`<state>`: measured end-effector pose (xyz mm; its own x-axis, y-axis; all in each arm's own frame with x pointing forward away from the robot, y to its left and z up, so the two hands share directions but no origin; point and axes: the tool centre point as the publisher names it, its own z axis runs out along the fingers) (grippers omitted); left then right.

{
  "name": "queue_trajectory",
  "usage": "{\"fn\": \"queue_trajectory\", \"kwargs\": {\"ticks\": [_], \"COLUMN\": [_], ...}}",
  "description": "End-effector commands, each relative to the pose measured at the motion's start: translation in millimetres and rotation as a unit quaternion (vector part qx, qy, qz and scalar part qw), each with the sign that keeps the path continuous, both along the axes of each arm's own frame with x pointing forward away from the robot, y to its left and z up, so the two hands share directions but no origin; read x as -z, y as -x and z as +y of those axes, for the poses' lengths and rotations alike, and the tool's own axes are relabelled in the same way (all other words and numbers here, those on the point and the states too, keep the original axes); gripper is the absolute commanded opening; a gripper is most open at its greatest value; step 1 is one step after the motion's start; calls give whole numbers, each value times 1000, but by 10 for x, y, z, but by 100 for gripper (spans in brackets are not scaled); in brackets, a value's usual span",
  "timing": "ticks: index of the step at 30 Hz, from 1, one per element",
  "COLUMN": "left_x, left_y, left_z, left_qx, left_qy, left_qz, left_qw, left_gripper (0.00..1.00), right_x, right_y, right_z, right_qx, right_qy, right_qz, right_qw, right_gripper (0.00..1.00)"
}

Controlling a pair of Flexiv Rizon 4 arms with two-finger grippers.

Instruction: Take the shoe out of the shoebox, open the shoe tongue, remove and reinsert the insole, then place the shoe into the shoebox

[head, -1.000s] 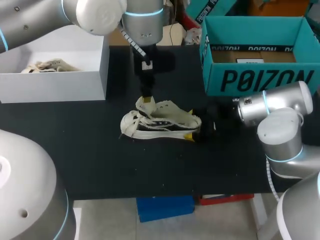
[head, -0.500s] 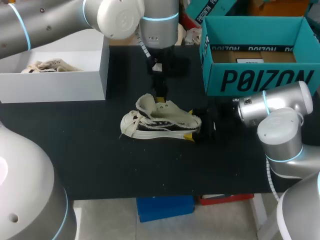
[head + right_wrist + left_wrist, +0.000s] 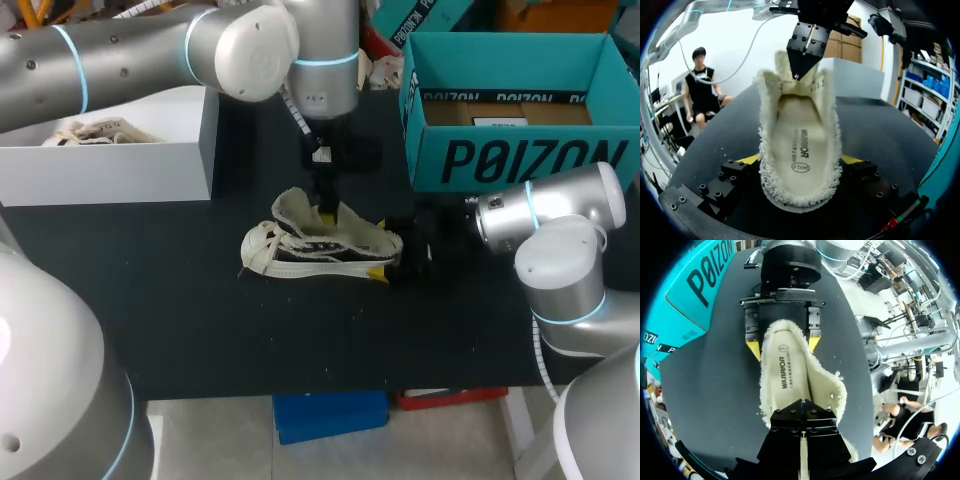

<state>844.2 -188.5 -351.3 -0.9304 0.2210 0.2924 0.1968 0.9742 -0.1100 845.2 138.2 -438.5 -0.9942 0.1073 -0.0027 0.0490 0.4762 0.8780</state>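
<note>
A cream canvas shoe [image 3: 300, 250] with frayed edges lies on the black table, toe to the left. Its tongue [image 3: 290, 208] stands folded up. The printed insole [image 3: 785, 377] [image 3: 800, 145] lies inside. My left gripper [image 3: 326, 212] [image 3: 801, 412] comes down from above, shut, its tip over the shoe's opening just behind the tongue; in the right wrist view the left gripper [image 3: 801, 65] hangs at the far end of the opening. My right gripper [image 3: 386, 250] [image 3: 784, 345] [image 3: 799, 162] clasps the heel, a yellow fingertip [image 3: 754, 349] on each side. The teal shoebox [image 3: 510, 160] stands at the back right.
A white box [image 3: 110, 160] at the back left holds another cream shoe [image 3: 95, 130]. Bare black tabletop [image 3: 300, 340] lies in front of the shoe, down to the near edge.
My left gripper has moved right, from the tongue towards the middle of the shoe's opening. The tongue stays raised. My right gripper and the shoe have kept still.
</note>
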Motion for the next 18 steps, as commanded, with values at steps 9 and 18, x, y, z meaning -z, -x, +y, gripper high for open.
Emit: {"fn": "queue_trajectory", "kwargs": {"ticks": [9,18], "left_x": [363,523], "left_y": [71,197], "left_z": [-95,-145], "left_qx": [-11,-11], "left_qy": [6,19], "left_qz": [29,36], "left_qw": [999,999], "left_gripper": [0,0], "right_x": [36,36], "right_y": [0,0], "right_z": [14,14], "right_qx": [1,1], "right_qy": [0,0], "right_qz": [0,0], "right_qw": [1000,1000], "right_gripper": [0,0]}}
